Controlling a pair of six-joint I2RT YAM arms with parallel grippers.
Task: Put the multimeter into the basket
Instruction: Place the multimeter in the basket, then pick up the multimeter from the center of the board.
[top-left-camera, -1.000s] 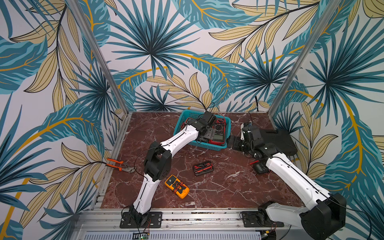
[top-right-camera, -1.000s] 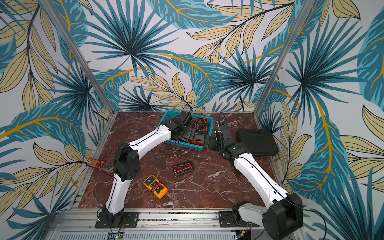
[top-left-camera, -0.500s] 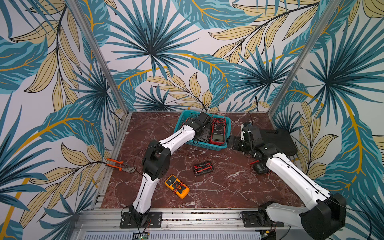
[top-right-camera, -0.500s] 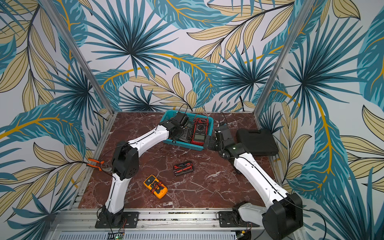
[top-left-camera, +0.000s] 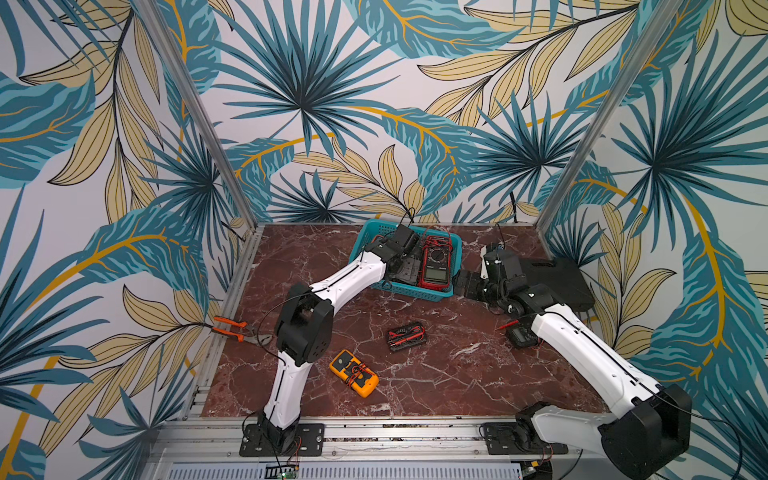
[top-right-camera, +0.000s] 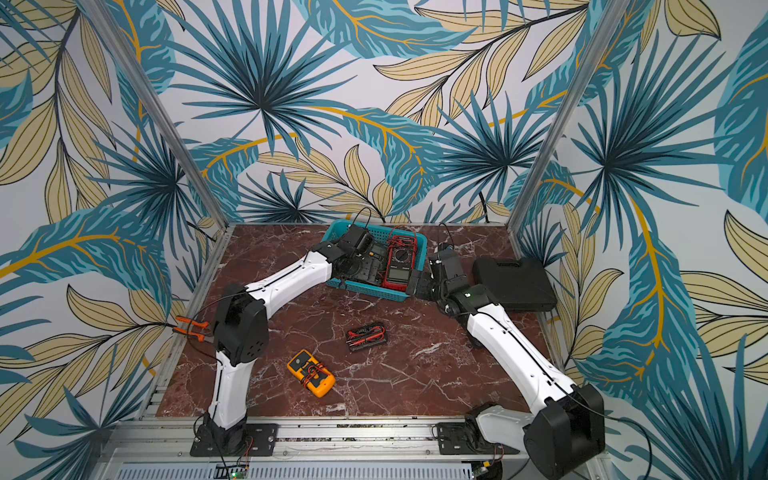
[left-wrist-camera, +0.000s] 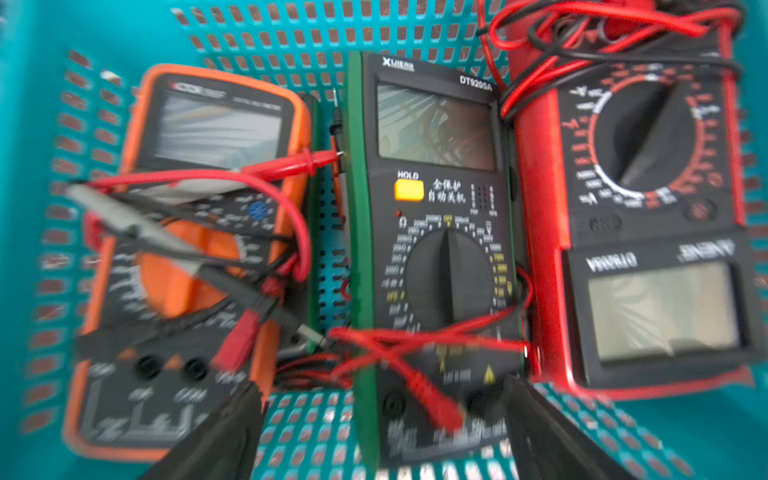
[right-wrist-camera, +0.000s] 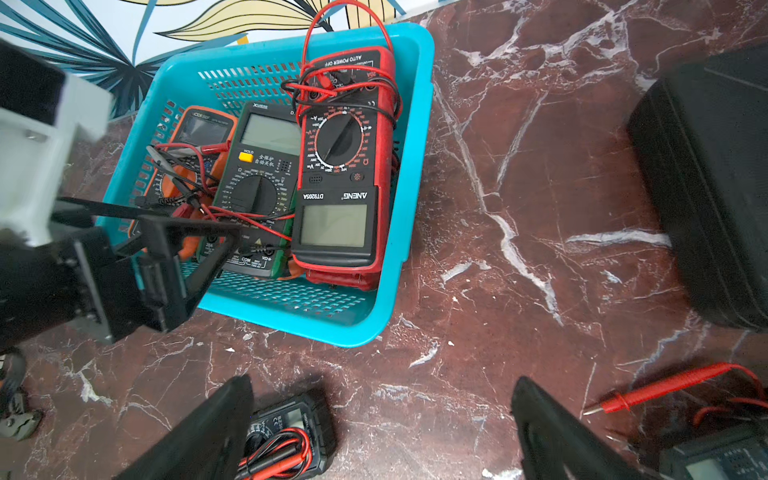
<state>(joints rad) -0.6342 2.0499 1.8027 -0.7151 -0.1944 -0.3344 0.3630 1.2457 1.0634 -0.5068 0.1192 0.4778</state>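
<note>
The green-edged multimeter (left-wrist-camera: 436, 249) lies flat, face up, on the floor of the basket (top-left-camera: 419, 294), between an orange multimeter (left-wrist-camera: 199, 249) and a red multimeter (top-left-camera: 435, 262). All three are side by side, with their leads looped over them. The left pincer (left-wrist-camera: 382, 388) hangs over the near end of the green-edged one with its fingers (left-wrist-camera: 216, 436) spread to either side and gripping nothing. Whether a finger brushes the casing is too blurred to tell. By the look of it, this meter's placement is done, and that arm only has to lift clear without snagging the red leads.

The right pincer (right-wrist-camera: 382, 384) is just beside the basket's near corner, well above the bench (top-left-camera: 457, 374), spread wide and empty.

Three meters are outside the basket: a yellow multimeter (top-left-camera: 353, 373) near the front, a small black multimeter (top-left-camera: 407, 336) mid-bench, and another black multimeter (top-left-camera: 523, 336) with a loose red probe beside the right arm. If the task covers every meter, it looks about half finished. The small black one or the yellow one seems the likeliest next pick.

The black case (top-left-camera: 561, 278) sits apart at the right, and the pliers (top-left-camera: 232, 328) lie at the left edge.
</note>
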